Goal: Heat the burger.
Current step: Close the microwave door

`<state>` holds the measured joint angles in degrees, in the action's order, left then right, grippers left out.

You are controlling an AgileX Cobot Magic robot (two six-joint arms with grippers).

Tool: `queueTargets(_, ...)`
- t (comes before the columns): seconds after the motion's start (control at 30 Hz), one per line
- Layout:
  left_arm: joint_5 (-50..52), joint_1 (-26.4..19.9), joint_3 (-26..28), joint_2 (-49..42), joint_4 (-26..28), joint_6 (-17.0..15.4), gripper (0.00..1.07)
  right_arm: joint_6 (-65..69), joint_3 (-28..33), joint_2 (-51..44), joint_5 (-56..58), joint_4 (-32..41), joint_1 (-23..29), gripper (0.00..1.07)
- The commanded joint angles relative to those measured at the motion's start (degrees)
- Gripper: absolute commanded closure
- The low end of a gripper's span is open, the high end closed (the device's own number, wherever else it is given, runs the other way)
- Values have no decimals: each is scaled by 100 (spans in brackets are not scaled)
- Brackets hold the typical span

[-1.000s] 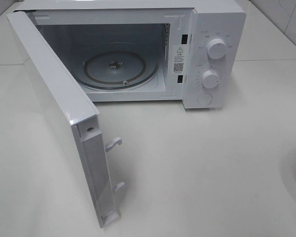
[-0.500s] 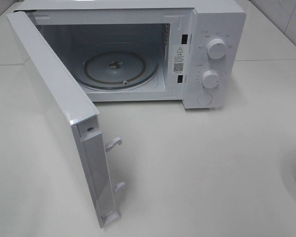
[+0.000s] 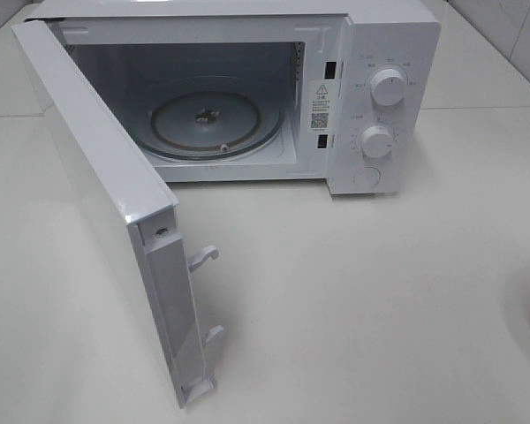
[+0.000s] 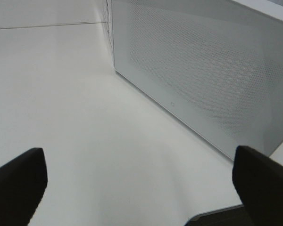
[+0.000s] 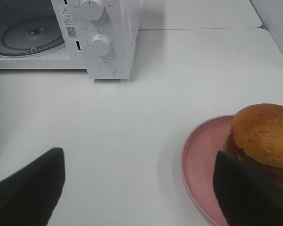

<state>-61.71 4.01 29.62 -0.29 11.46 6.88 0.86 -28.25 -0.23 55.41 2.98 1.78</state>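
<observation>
Fingers (image 5: pixel 28 188) of the right gripper (image 5: pixel 141 188) stand wide apart with nothing between them, one dark pad over bare table, the other at the near rim of the pink plate (image 5: pixel 198 160); that spread looks set for a fist-sized thing, so I judge this arm is lining up on the burger (image 5: pixel 262 136), which sits untouched on the plate at the right edge of the scene, well apart from the microwave (image 3: pixel 380 97). Left gripper (image 4: pixel 137 188) fingertips (image 4: pixel 19 181) are likewise fully apart and hold nothing, hovering just beside the outer mesh face of the door (image 4: pixel 203 70) on the left, probably parked there out of the way. Door (image 3: pixel 106 203) is swung far open toward the near left, leaving the cavity and its glass turntable (image 3: pixel 216 124) clear for loading from the right, which suits the burger's side of the table (image 3: pixel 380 300). Only a sliver of the plate shows at the right border of the high view
</observation>
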Motion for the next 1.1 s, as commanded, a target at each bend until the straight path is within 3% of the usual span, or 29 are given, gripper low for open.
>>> queueTargets(0.03,23,-11,0,-29,-11,-29,6,23,17,-178,-52,-6,-34,31)
queueTargets(1.1,23,-11,0,-29,-11,-29,6,23,17,-178,-52,-6,-34,31)
